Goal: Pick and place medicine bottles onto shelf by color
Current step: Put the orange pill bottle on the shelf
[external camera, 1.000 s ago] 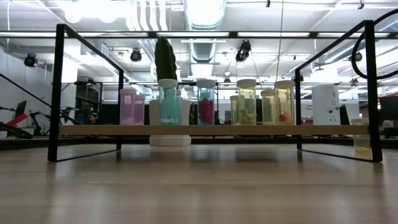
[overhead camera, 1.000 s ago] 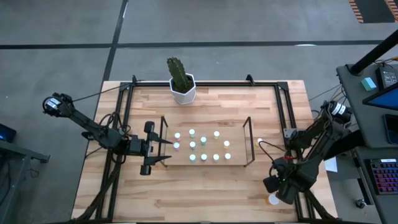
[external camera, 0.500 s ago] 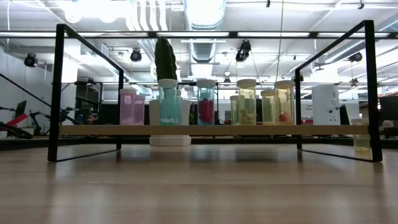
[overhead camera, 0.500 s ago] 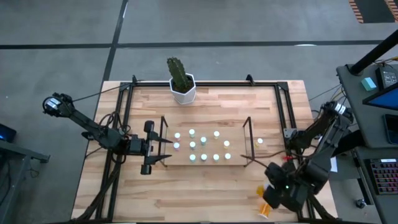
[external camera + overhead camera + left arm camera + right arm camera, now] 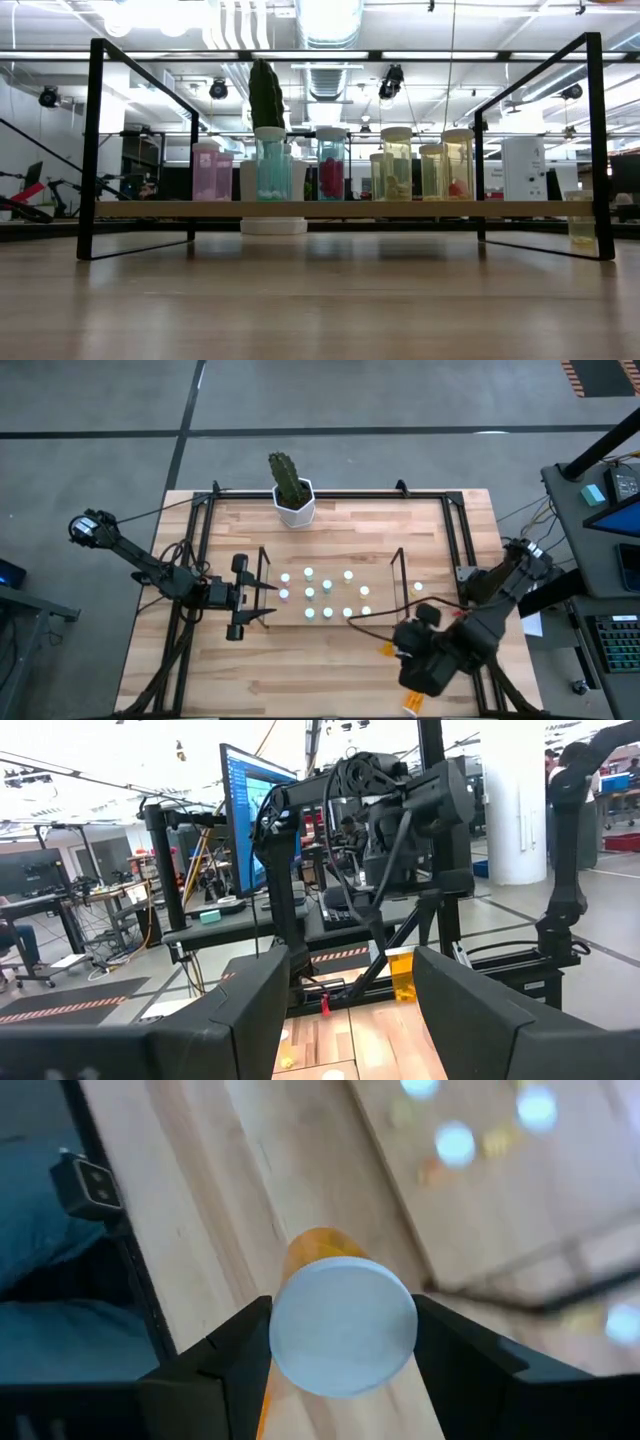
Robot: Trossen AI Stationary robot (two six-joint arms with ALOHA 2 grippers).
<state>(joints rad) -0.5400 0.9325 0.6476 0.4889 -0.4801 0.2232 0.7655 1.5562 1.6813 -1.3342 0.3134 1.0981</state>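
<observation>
— Your right gripper (image 5: 343, 1342) has swung in from the desk's edge, clamped on the orange white-capped medicine bottle (image 5: 338, 1315).

— Wire-framed wooden shelf (image 5: 398, 588) lies just beyond; left gripper (image 5: 262, 602) waits open.

Grey concrete floor (image 5: 100, 410) with seams, bright ceiling strip lights (image 5: 330, 15), white pillar (image 5: 518, 800), lit blue monitor (image 5: 255, 815)

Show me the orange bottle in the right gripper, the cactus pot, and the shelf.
orange bottle (image 5: 343, 1325), right wrist view, on its white cap.
cactus pot (image 5: 297, 510), high view, on its white rim.
shelf (image 5: 350, 209), low view, on its wooden base edge.
</observation>
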